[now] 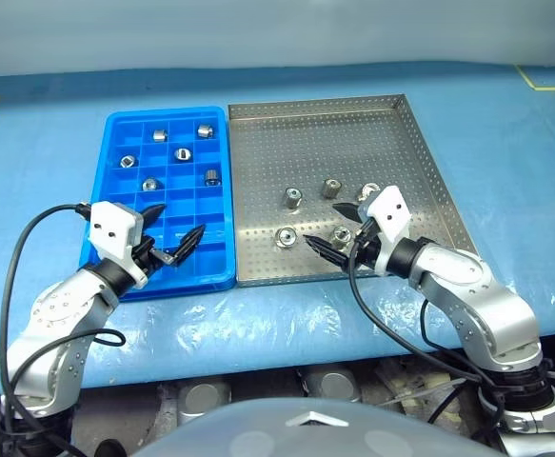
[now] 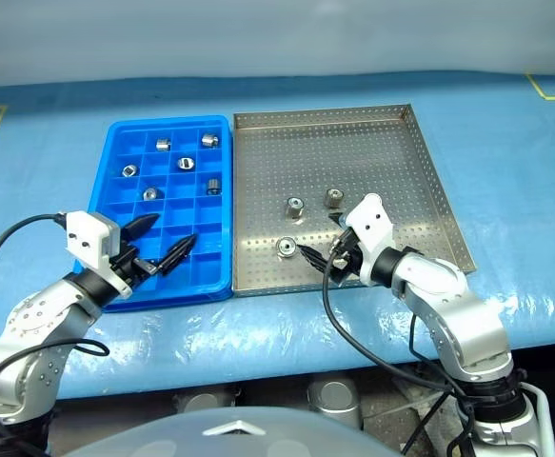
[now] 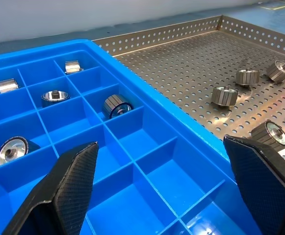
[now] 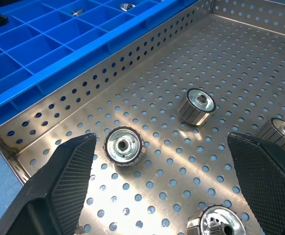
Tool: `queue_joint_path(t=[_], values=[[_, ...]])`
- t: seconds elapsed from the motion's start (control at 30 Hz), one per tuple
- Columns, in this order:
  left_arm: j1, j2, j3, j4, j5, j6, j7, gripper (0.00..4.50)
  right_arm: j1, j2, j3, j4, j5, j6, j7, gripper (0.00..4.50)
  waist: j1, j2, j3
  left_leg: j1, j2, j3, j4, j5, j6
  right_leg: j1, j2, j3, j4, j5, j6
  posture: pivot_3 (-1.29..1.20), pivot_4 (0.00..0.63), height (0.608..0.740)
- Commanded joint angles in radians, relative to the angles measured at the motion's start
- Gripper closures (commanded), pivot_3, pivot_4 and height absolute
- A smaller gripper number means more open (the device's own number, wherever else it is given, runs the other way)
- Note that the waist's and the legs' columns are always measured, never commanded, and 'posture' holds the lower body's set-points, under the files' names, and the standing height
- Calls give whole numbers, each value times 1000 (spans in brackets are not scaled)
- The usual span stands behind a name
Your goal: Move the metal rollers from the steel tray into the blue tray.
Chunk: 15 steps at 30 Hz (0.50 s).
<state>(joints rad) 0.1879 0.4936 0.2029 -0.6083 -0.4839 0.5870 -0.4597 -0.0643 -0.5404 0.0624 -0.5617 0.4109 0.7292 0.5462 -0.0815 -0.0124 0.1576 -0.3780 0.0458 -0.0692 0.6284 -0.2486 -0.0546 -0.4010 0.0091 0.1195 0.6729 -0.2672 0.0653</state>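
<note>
Left gripper (image 1: 174, 236) spread, empty, over blue tray (image 1: 115, 129) near edge; right gripper (image 1: 336, 228) spread above steel tray (image 1: 406, 143). Left wrist view: five metal rollers (image 3: 115, 105) in compartments. Right wrist view: four rollers on perforated floor, unheld.

You see a blue table cover (image 1: 505, 143), glossy along its near edge, with yellow tape marks (image 1: 548, 76) at its far corners and a pale wall (image 1: 258, 29) behind.

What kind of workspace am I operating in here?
Likely an industrial parts-sorting bench: a perforated steel tray of metal rollers beside a compartmented blue tray, on a table wrapped in blue plastic sheet.
</note>
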Motion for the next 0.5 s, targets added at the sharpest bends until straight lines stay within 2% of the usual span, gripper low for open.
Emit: queue_joint_path(t=[0.03,0.5], values=[[2,12,-1,-26,1,-8,-6,32,-5,-5,-8,-25,-4,-19,1,0,0,0,0,0,0,0,0,0,0,0,0,0,0,0,0,-38,150,740],[-1,16,-6,-24,5,-10,-7,32,3,-3,-7,-21,-24,-30,2,0,0,0,0,0,0,0,0,0,0,0,0,0,0,0,0,-48,150,740]])
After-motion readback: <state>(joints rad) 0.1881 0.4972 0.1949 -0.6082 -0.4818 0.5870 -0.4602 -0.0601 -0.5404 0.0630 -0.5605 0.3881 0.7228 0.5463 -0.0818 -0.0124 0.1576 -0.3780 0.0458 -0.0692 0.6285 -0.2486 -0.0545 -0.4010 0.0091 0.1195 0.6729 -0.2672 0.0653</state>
